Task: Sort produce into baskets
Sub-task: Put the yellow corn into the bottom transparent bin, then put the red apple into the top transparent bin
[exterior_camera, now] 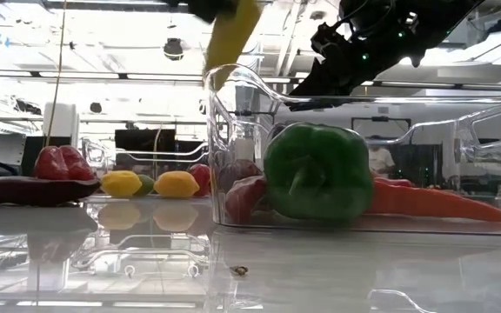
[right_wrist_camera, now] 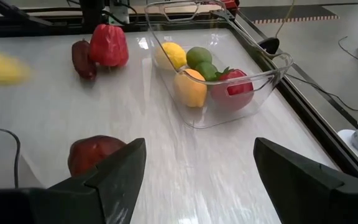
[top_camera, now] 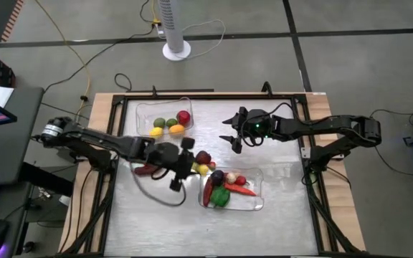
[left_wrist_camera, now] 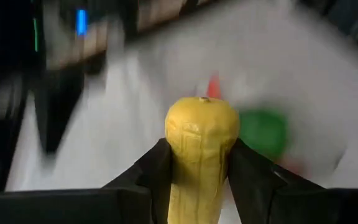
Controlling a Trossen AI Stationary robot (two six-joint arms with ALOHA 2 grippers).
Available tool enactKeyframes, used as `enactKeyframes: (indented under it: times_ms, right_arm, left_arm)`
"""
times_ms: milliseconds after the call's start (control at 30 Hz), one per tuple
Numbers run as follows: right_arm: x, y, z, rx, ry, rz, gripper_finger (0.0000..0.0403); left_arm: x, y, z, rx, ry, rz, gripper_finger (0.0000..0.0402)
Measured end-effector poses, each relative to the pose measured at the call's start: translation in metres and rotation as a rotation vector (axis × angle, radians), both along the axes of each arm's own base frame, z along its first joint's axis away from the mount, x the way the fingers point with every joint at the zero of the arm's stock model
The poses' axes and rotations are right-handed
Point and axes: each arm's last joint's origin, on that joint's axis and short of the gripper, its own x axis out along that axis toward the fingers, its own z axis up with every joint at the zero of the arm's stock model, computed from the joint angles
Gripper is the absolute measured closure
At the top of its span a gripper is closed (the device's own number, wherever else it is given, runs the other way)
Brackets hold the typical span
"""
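The left hand (left_wrist_camera: 201, 177) is pinching a long yellow piece of produce (left_wrist_camera: 202, 149), probably a corn cob or a banana, though the blurred wrist view leaves that unsure. In the overhead view this hand (top_camera: 180, 174) hangs over the middle of the bench (top_camera: 156, 222), just beside the near basket (top_camera: 258, 204), which already holds a green pepper (exterior_camera: 318, 172), a carrot (exterior_camera: 433, 202) and a few smaller pieces. The far basket (right_wrist_camera: 272, 73) holds a lemon (right_wrist_camera: 171, 55), a lime (right_wrist_camera: 199, 56), an orange (right_wrist_camera: 191, 87) and a red fruit (right_wrist_camera: 234, 90). Loose on the bench lie a red pepper (right_wrist_camera: 109, 45), a dark purple piece (right_wrist_camera: 82, 59) and a dark red fruit (right_wrist_camera: 95, 152). The right hand (right_wrist_camera: 197, 168) waits with its fingers spread above the bench between the two baskets, holding nothing. The main risk, as I judge it, is the grip: the fingers clasp only the upper part of the yellow piece, so a fast swing could let it tip or slide out onto the bench. A low pass could also catch the rim of the near basket and shove it, and the two arms are close enough that a careless path could bring them together. No brand, label or writing can be read anywhere.
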Motion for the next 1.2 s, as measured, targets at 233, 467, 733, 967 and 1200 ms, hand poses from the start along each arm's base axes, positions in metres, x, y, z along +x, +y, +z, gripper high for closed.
enactKeyframes:
  times_ms: [233, 467, 733, 967, 1200]
  right_arm:
    - [0.0, 0.0, 0.0, 0.004, -0.002, -0.002, 0.0078]
    - [0.0, -0.002, 0.002, 0.0, -0.023, -0.009, 0.0078]
    - [0.0, -0.001, 0.0, 0.007, -0.003, -0.008, 0.0078]
    - [0.0, -0.001, 0.0, 0.007, -0.003, -0.008, 0.0078]
    - [0.0, -0.001, 0.001, 0.004, -0.015, -0.008, 0.0078]
  left_arm:
    - [0.014, -0.019, 0.003, -0.178, -0.187, -0.11, 0.0279]
    - [0.033, -0.022, -0.025, -0.208, -0.125, -0.084, 0.0192]
    - [0.034, -0.012, -0.028, -0.08, -0.037, 0.042, 0.0126]
    - [0.005, 0.036, -0.033, -0.111, 0.056, 0.214, 0.0142]
    - [-0.016, 0.071, -0.085, -0.195, 0.071, 0.397, 0.0139]
